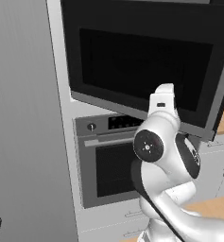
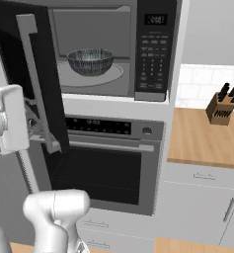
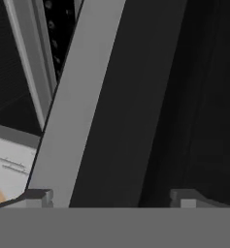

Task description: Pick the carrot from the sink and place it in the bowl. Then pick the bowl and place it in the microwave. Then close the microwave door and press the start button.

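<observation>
Microwave: you see the black built-in microwave (image 2: 113, 49) with grey interior, keypad strip at 3 o'clock of the cavity.
Door: the wide black microwave door (image 2: 27, 74) with dark window stands swung out at 9 o'clock of the cavity; its grey vertical bar handle (image 2: 37, 81) faces you.
Bowl: the small round dark blue-grey ribbed bowl (image 2: 90, 61) sits on the glass turntable (image 2: 108, 75) inside the cavity. You cannot tell whether the carrot lies in it.
Tool: the two-finger tool (image 3: 111, 196) has its tips spread wide, holding nothing; the door's grey bottom trim runs up from the 7 o'clock tip, just beside it, contact unclear.
Below: steel wall oven (image 2: 108, 163) under the microwave.
Desk: wooden desk (image 2: 202, 138) at 3 o'clock carries a knife block (image 2: 221, 109).
</observation>
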Controlling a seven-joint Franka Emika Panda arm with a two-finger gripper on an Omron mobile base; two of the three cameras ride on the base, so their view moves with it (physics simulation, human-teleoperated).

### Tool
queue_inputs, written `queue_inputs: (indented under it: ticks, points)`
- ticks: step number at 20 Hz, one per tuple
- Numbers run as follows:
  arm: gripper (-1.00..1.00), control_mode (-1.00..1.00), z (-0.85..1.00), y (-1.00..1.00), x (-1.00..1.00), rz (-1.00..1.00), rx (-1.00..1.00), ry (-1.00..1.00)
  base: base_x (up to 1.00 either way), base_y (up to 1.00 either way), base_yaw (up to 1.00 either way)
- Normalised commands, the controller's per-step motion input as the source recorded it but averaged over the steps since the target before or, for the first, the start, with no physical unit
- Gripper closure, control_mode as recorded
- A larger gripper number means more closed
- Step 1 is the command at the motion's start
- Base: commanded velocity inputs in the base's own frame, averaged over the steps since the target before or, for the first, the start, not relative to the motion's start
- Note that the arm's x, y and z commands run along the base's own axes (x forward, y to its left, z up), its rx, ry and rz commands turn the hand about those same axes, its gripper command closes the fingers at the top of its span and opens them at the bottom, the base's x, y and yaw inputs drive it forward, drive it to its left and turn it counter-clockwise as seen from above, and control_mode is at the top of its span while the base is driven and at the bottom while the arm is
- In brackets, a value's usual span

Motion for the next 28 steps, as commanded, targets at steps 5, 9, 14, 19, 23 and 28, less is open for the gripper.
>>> queue_inputs:
  ticks: [5,9,14,19,23,28]
  points:
    - [-1.0,-1.0,0.09,-0.68,0.92,0.0,0.0,0.01,0.0,0.0,0.0]
    - [-1.0,-1.0,0.07,-0.63,0.92,0.0,0.01,0.06,0.0,0.0,0.0]
    - [-1.0,-1.0,0.02,-0.54,1.0,0.02,0.05,0.14,0.0,0.0,0.0]
    - [-1.0,-1.0,0.04,-0.3,0.95,0.07,0.06,0.19,0.0,0.0,0.0]
    - [-1.0,-1.0,0.06,-0.26,0.86,0.13,0.07,0.23,0.0,0.0,0.0]
    - [-1.0,-1.0,0.0,-0.19,0.53,0.12,0.03,0.14,0.0,0.0,0.0]
